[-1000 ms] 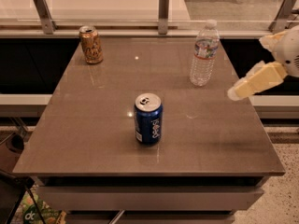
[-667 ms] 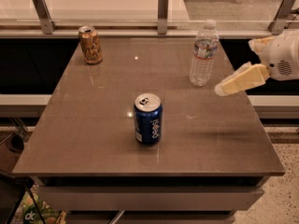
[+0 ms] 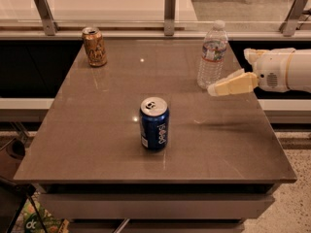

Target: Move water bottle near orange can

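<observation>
The water bottle (image 3: 212, 55), clear with a white cap and a label band, stands upright at the table's far right. The orange can (image 3: 95, 46) stands upright at the far left corner, well apart from the bottle. My gripper (image 3: 229, 76) reaches in from the right edge, just right of the bottle's lower half and a little nearer the camera. It is open and empty. One cream finger (image 3: 232, 85) points left toward the bottle's base and does not touch it.
A blue Pepsi can (image 3: 154, 123) stands upright near the middle front of the brown table (image 3: 97, 130). A glass rail with metal posts (image 3: 169, 6) runs behind the table's far edge. The floor drops away on the right.
My gripper has moved left and a little lower, closing in on the water bottle from the right. The bottle and both cans have not moved.
</observation>
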`<action>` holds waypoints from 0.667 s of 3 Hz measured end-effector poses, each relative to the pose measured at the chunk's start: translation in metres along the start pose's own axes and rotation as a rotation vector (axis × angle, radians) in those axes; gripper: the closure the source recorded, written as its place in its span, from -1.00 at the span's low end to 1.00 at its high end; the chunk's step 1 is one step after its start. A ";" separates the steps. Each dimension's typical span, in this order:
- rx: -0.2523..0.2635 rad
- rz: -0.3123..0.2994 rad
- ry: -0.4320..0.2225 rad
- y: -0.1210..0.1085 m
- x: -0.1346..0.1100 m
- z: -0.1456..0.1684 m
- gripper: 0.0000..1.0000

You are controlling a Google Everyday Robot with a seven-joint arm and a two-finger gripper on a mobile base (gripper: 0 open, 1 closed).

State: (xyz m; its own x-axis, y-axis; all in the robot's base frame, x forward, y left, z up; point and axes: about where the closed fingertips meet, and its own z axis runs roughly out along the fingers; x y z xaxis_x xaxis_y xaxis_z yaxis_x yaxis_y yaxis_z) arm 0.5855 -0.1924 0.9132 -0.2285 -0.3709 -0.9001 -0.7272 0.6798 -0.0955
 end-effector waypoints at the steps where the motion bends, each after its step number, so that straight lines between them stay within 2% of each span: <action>1: 0.002 0.043 -0.081 -0.009 0.006 0.021 -1.00; 2: 0.003 0.064 -0.144 -0.020 0.007 0.042 -1.00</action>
State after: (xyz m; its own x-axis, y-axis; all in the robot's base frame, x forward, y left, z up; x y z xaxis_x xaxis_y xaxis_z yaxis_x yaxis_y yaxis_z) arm 0.6252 -0.1822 0.8910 -0.1790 -0.2319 -0.9561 -0.7122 0.7010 -0.0367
